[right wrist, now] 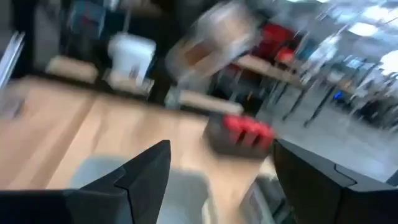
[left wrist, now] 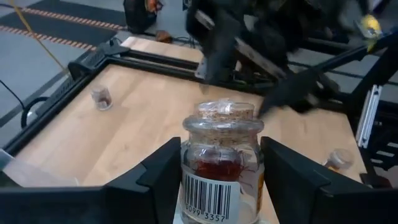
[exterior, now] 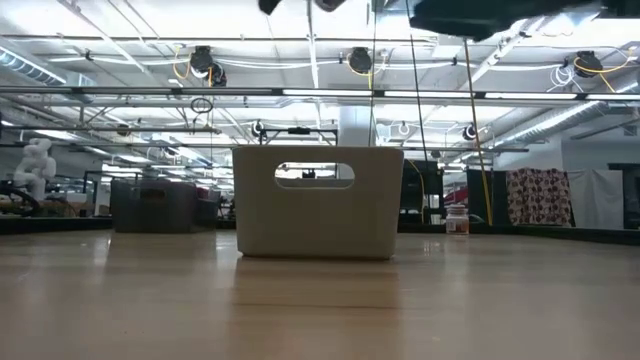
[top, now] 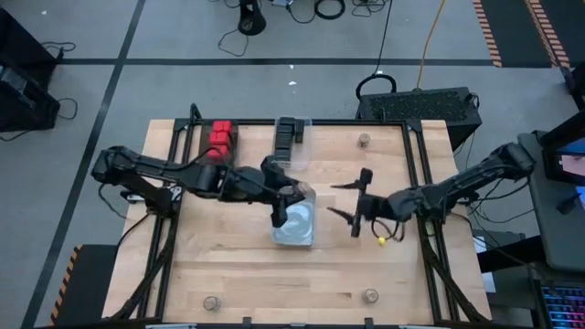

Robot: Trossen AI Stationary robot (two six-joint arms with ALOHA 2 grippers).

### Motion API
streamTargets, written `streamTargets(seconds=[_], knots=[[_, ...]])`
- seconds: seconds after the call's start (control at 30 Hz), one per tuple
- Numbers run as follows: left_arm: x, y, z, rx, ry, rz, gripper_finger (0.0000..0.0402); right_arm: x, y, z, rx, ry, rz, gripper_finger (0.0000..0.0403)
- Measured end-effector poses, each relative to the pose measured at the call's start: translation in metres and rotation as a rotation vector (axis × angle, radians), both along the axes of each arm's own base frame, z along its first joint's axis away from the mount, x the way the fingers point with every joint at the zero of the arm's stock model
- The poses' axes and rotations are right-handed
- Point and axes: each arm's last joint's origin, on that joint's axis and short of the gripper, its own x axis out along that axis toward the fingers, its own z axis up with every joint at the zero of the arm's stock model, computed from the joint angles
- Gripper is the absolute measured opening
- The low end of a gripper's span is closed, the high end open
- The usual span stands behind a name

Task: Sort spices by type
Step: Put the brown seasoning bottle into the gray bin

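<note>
My left gripper (top: 280,208) is above the pale grey bin (top: 294,227) at mid-table, shut on a small glass spice jar (left wrist: 221,163) with a cork top, red threads inside and a barcode label. To its right, my right gripper (top: 335,199) hangs open with nothing between its fingers and points toward the bin. Red boxy spices (top: 220,137) and black boxy ones (top: 288,135) stand in rows at the table's far edge. Three more jars stand on the table: far right (top: 364,140), near right (top: 371,295) and near left (top: 211,302). My left gripper pinches the jar's glass body (left wrist: 186,163), below the neck, between its two fingers, one on each side. The fingers come from the table's left, slanting slightly down. The jar stands upright in the hold, cork up, lifted clear of the table.
The bin (exterior: 318,200) has a handle slot in the wall facing the near edge. A small yellow piece (top: 380,240) hangs below the right arm. Bare wood lies to the near left and near right of the bin.
</note>
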Motion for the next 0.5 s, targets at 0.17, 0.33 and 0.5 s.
streamTargets(seconds=[0.17,0.33,0.5], knots=[[-0.013,-0.003,-0.029,-0.013,-0.094,-0.001,0.0199,-0.010,-0.017,-0.011,0.062,-0.241,-0.016,0.0263],[-0.018,0.009,-0.066,-0.084,-0.205,0.008,0.0201,-0.003,-0.013,-0.021,0.035,-0.239,0.126,0.0263],[-0.023,0.028,-0.083,-0.240,-0.330,-0.076,0.0202,0.015,-0.008,-0.027,-0.214,-0.147,0.131,0.0263]])
